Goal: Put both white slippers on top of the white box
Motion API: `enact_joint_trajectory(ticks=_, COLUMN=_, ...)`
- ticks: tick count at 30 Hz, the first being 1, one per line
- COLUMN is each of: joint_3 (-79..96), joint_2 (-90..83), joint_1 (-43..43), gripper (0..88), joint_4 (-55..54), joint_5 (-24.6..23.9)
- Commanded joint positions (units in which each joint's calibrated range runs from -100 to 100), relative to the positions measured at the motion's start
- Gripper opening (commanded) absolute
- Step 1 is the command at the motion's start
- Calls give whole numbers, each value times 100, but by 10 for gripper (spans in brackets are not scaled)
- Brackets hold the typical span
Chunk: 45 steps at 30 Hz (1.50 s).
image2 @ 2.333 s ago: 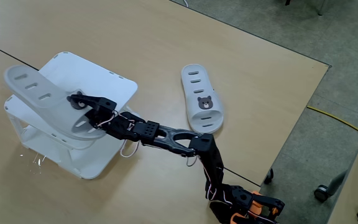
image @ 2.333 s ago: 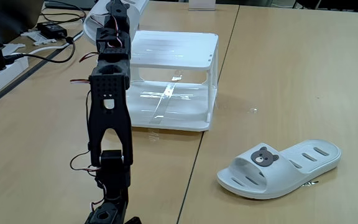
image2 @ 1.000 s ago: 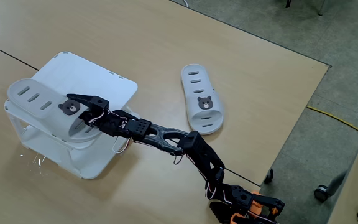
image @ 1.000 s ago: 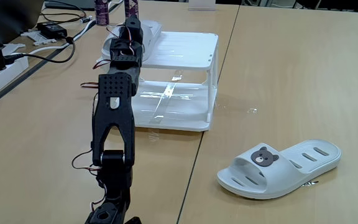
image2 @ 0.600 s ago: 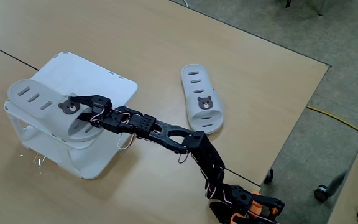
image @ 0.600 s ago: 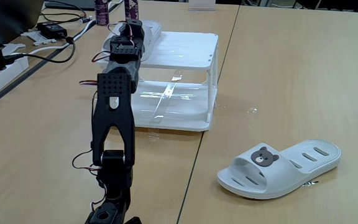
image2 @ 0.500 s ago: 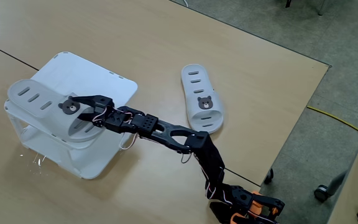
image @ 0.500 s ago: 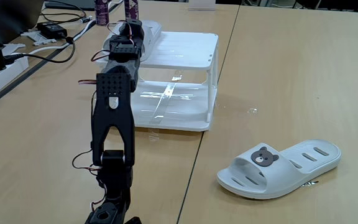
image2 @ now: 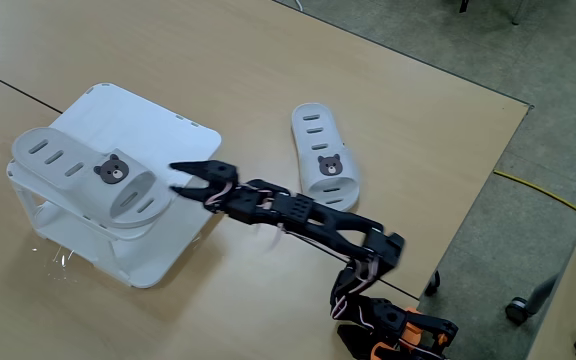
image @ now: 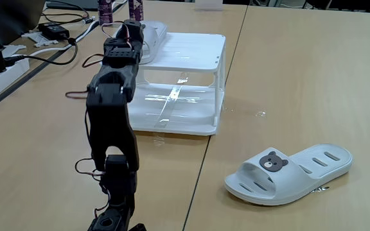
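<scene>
One slipper [image2: 83, 178] is seen lying on the flat top of the white box [image2: 158, 125], along the edge of the box nearest the lower left in the high fixed view, with its toe end reaching the corner. A slip off the box is judged possible if that slipper is nudged by the arm, since little margin is left at that edge. The second slipper [image2: 324, 165] is seen flat on the table [image2: 268, 60], bear badge up, well apart from the box. A poor grasp on its rounded strap is judged the other risk, as the slipper could tilt or drop during the lift.

The gripper [image2: 180, 175] is seen just beside the open end of the placed slipper, over the box top, with its jaws parted in a narrow V. Nothing is held between them; the slipper has been released and no contact can be made out.
</scene>
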Motion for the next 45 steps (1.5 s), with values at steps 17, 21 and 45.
enact_joint_trajectory(ticks=17, joint_3=7160, joint_2=-2043, joint_1=747, gripper=8, joint_4=-5201, joint_5=42)
enact_joint_trajectory(ticks=21, joint_3=7133, joint_2=-831, joint_1=1643, gripper=8, joint_4=-5227, joint_5=42)
enact_joint_trajectory(ticks=45, joint_3=5852, joint_2=3022, joint_1=4900, gripper=139, joint_4=-8083, joint_5=42)
